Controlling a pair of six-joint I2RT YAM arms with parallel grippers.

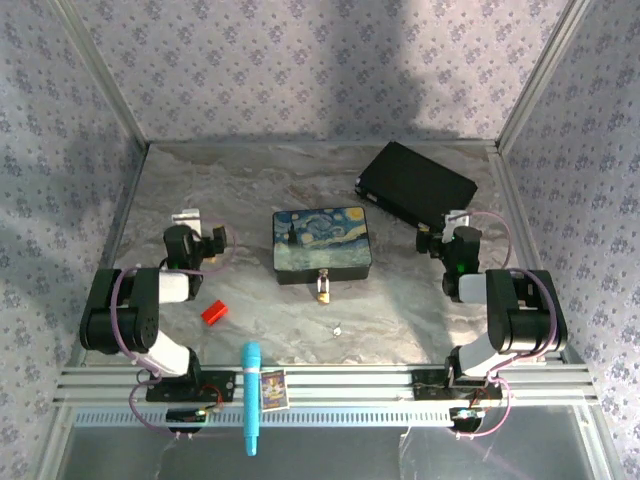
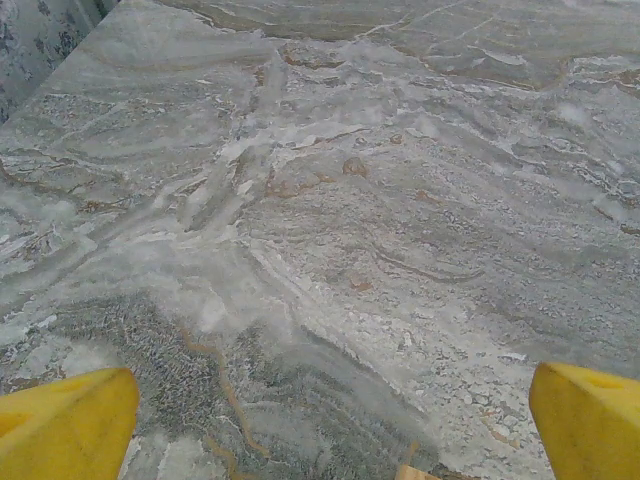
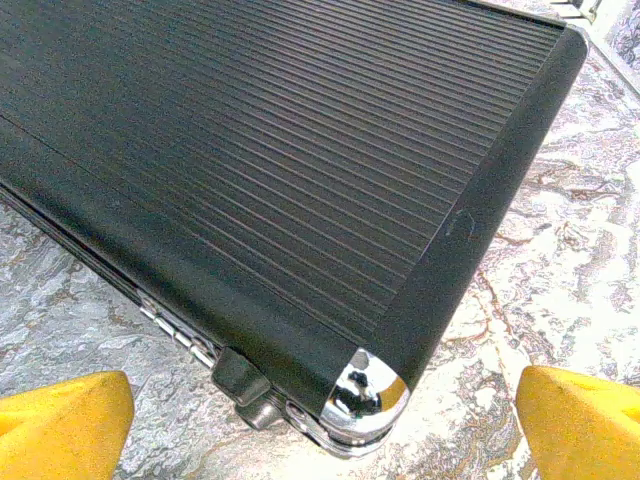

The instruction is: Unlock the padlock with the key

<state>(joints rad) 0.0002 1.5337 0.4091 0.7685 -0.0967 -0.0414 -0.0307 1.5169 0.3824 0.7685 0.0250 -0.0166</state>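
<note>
The small brass padlock (image 1: pixel 322 291) hangs at the front edge of the Starry Night painted box (image 1: pixel 322 243) in the middle of the table. The tiny silvery key (image 1: pixel 337 328) lies on the marble a little in front of the padlock, apart from it. My left gripper (image 1: pixel 222 243) rests left of the box, open, its yellow fingertips (image 2: pixel 65 425) wide apart over bare marble. My right gripper (image 1: pixel 428 240) sits right of the box, open, with yellow fingertips (image 3: pixel 60 425) either side of a black case's chrome corner (image 3: pixel 365 400), touching nothing.
A black ribbed case (image 1: pixel 415 185) lies at the back right. A red block (image 1: pixel 213 312) sits front left. A blue marker (image 1: pixel 250 395) and a small card box (image 1: pixel 273 388) rest on the front rail. Patterned walls enclose the table (image 1: pixel 250 180).
</note>
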